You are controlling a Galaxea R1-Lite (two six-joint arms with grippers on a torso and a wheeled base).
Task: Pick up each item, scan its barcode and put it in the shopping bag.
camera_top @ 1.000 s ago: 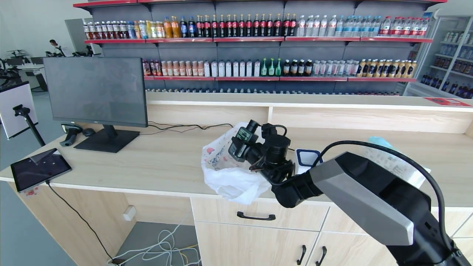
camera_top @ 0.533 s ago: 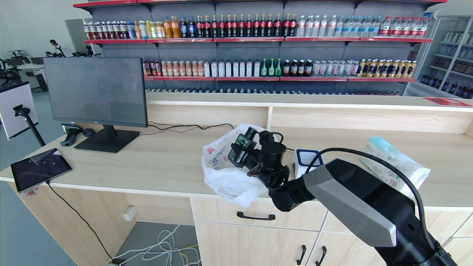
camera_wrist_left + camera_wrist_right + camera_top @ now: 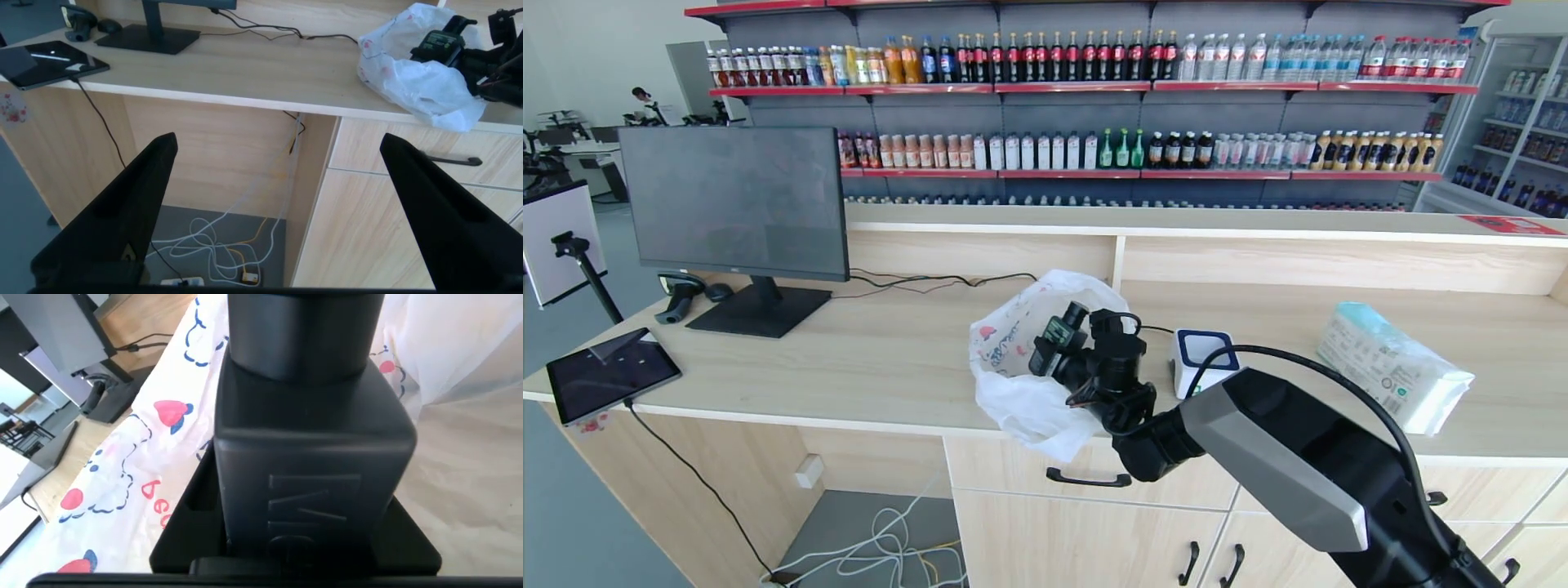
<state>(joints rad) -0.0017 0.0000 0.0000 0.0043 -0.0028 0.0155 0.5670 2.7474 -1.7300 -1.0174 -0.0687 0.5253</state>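
Note:
A white shopping bag point(image 3: 1021, 392) printed with red hearts lies open at the counter's front edge, also in the left wrist view point(image 3: 417, 73). My right gripper point(image 3: 1074, 359) is shut on a black bottle point(image 3: 1058, 333) with a round cap, holding it in the bag's mouth. From the right wrist the black bottle point(image 3: 310, 474) stands close up against the bag's inside point(image 3: 458, 482). A pack of tissues point(image 3: 1392, 376) lies on the counter to the right. My left gripper point(image 3: 270, 212) hangs open below counter height, in front of the cabinet.
A white scanner point(image 3: 1205, 355) with a blue square face stands just right of the bag. A monitor point(image 3: 739, 204), a handheld scanner point(image 3: 678, 298) and a tablet point(image 3: 609, 371) sit at the left. Cables point(image 3: 212, 253) lie on the floor under the counter.
My right arm has come down and slightly back, lowering the black bottle deeper into the bag's mouth. The tissue pack, earlier half hidden by the arm, now shows fully.

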